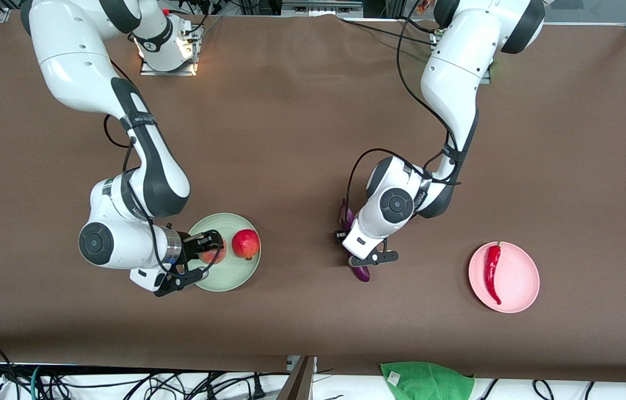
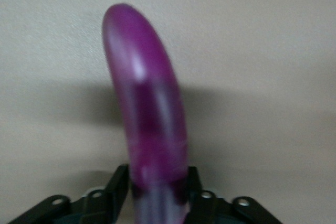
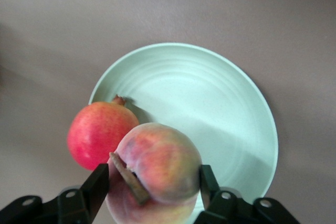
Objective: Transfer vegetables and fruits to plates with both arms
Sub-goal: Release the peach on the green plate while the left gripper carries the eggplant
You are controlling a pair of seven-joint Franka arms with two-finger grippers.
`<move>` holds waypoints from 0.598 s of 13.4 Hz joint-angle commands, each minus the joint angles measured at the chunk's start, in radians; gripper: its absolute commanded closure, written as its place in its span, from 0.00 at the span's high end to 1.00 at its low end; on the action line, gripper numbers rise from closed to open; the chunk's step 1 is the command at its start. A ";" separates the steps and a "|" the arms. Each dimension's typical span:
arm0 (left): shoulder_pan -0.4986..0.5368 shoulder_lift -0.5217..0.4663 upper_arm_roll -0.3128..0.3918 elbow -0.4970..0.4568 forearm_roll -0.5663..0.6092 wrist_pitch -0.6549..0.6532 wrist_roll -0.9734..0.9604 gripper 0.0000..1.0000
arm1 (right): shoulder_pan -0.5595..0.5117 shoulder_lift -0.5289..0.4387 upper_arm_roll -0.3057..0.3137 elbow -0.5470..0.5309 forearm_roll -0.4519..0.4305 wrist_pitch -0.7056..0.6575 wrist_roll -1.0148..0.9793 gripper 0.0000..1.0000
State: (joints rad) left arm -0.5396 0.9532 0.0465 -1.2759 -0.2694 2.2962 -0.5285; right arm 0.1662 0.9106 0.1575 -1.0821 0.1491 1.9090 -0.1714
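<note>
Glossy purple eggplant (image 2: pixel 149 114) with pale highlights, orange-pink peach (image 3: pixel 157 169) with brown stem, red fruit (image 1: pixel 246 244) on mint green plate (image 1: pixel 235 278), red chili (image 1: pixel 492 269) on pale pink plate (image 1: pixel 521 283), brown table (image 1: pixel 290 128), green cloth (image 1: pixel 426 380), white arms with dark grey joints

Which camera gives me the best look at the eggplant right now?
The left wrist view: the eggplant fills the frame, running out from between the left hand's fingers. The front view shows only its two ends, since the left arm covers its middle. The right wrist view doesn't show it.
</note>
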 commanded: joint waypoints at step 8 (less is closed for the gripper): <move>0.279 -0.082 0.053 0.128 0.077 -0.354 0.557 0.00 | 0.006 -0.148 0.020 0.050 0.014 -0.286 0.134 1.00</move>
State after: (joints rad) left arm -0.2728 0.8831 0.0851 -1.1536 -0.2420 1.9754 -0.0712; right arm 0.1770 0.8399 0.1737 -1.0184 0.1524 1.6911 -0.0802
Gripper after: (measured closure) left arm 0.643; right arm 0.000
